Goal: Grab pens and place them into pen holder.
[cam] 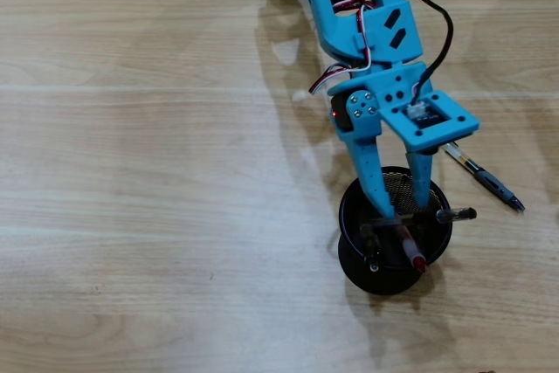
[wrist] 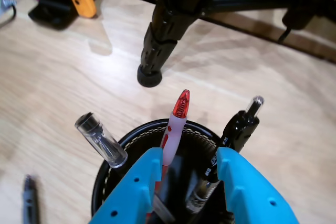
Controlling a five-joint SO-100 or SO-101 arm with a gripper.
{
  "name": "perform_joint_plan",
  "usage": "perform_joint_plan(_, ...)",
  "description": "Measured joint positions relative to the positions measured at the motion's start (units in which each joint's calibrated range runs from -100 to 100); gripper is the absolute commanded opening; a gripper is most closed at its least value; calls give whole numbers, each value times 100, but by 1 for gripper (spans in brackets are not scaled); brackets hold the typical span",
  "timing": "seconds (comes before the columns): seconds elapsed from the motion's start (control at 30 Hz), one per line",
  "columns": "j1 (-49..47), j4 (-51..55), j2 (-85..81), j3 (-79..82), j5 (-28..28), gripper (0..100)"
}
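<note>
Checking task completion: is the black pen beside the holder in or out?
Out. The black pen lies flat on the table, outside the pen holder.

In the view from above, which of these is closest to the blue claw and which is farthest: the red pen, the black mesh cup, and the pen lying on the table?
From the gripper, overhead view:
1. Red pen: in the cup, just below the fingertips.
2. Pen holder: beneath and around the fingertips; too close to the red pen to rank firmly.
3. Black pen on the table: off to the right, clearly farthest.
</note>
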Motion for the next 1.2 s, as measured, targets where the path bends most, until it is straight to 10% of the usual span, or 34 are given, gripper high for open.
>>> perform_joint_plan(0.4,-1153,2408,-875,0,551,2)
perform_joint_plan(1.2,-2201,2469,-892,-115,775,2)
